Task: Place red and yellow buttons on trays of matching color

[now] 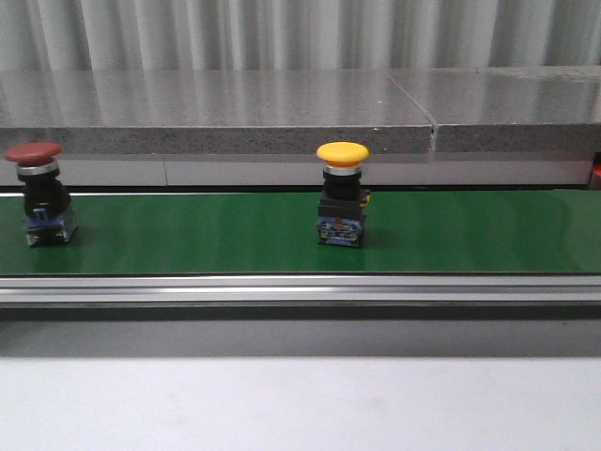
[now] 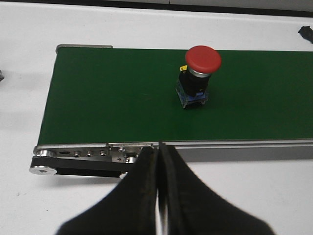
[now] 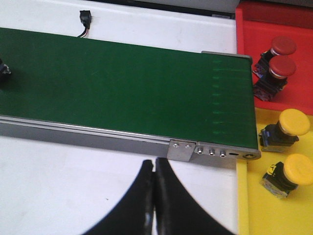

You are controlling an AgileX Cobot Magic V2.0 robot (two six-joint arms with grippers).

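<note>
A red button [image 1: 38, 193] stands on the green conveyor belt [image 1: 207, 235] at the far left; the left wrist view shows it too, as the red button [image 2: 198, 76]. A yellow button [image 1: 342, 193] stands upright mid-belt. My left gripper [image 2: 159, 147] is shut and empty over the white table, just short of the belt's near rail. My right gripper [image 3: 153, 162] is shut and empty near the belt's right end. Beyond that end, the red tray [image 3: 274, 19] holds two red buttons [image 3: 276, 61]. Beside it the yellow tray [image 3: 259, 210] holds two yellow buttons [image 3: 288, 127].
A metal rail [image 1: 300, 289] runs along the belt's near side. White tabletop [image 1: 300, 404] lies in front of it. A grey stone ledge [image 1: 282, 113] runs behind the belt. A small black connector [image 3: 86, 19] with a wire lies on the table past the belt.
</note>
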